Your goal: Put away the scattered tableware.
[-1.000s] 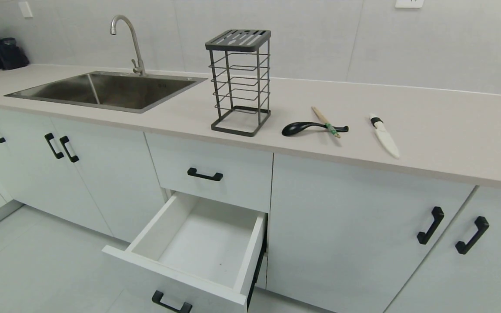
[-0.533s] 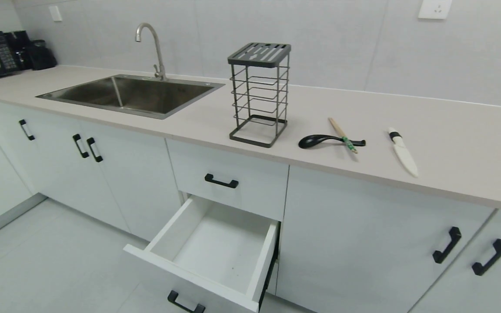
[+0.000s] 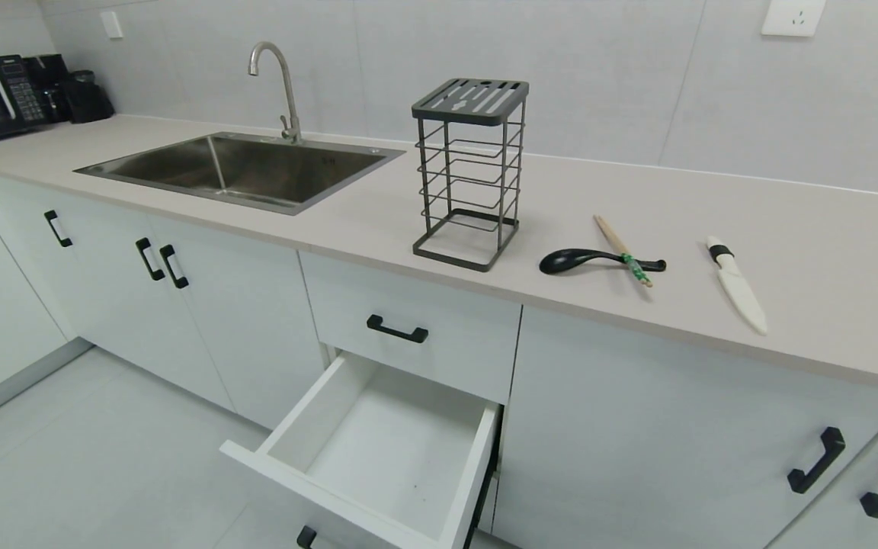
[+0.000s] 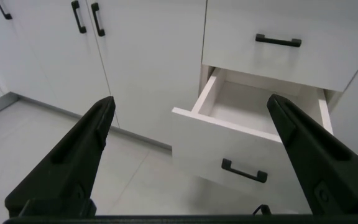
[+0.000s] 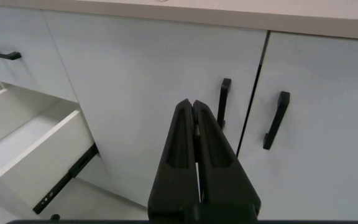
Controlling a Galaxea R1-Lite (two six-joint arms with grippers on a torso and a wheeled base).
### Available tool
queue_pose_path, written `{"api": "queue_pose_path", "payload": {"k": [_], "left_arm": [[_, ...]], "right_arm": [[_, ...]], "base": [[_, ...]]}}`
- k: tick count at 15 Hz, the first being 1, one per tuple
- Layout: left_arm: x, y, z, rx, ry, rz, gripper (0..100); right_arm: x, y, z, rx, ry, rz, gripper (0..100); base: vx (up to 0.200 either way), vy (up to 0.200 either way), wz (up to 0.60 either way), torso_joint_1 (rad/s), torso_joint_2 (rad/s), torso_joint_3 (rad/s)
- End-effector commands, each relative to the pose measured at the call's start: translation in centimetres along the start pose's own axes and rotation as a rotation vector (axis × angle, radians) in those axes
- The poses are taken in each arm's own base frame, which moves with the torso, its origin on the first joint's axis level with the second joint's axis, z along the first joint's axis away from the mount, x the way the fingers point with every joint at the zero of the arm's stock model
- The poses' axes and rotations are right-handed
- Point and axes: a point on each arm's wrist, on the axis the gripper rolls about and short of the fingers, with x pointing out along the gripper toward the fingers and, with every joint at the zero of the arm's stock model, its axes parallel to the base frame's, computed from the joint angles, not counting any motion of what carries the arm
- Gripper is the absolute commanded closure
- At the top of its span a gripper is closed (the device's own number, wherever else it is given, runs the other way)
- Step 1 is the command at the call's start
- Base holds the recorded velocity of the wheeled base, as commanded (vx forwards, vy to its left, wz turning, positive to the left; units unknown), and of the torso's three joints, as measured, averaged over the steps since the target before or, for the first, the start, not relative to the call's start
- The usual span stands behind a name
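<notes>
Here we hold the left pincer (image 4: 191, 155) wide and the right pincer (image 5: 195, 106) pressed shut, both empty, facing the cabinets (image 5: 154, 74).
On the desk (image 3: 713, 206), the black spoon (image 3: 565, 261), a chopstick (image 3: 611, 237) crossing its handle, and the white knife (image 3: 736, 290) lie at three o'clock of the wire rack (image 3: 469, 175); the open drawer (image 3: 393, 450) sits at its six o'clock.

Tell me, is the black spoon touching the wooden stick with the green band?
Touching. In the head view the wooden chopstick with a green band lies across the black spoon, crossing its handle.
</notes>
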Motion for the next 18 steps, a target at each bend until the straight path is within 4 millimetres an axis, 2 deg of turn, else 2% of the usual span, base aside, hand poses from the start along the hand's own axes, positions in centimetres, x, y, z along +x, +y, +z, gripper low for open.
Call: {"api": "queue_pose_path", "payload": {"k": [1, 4, 7, 18], "left_arm": [[0.01, 0.0, 0.01, -0.001, 0.001, 0.001, 0], [0.01, 0.01, 0.01, -0.004, 0.001, 0.004, 0], [0.01, 0.0, 0.01, 0.004, 0.001, -0.001, 0], [0.01, 0.01, 0.01, -0.004, 0.001, 0.005, 0]], "right_arm": [[0.0, 0.0, 0.0, -0.001, 0.0, 0.001, 100], [0.0, 0.0, 0.0, 0.0, 0.0, 0.001, 100], [0.01, 0.0, 0.0, 0.0, 0.001, 0.001, 100], [0.0, 0.0, 0.01, -0.001, -0.002, 0.001, 100]], "base": [[0.0, 0.0, 0.0, 0.0, 0.0, 0.0], [0.0, 0.0, 0.0, 0.0, 0.0, 0.0], [0.2, 0.0, 0.0, 0.001, 0.0, 0.002], [0.018, 0.0, 0.0, 0.0, 0.0, 0.0]]}}
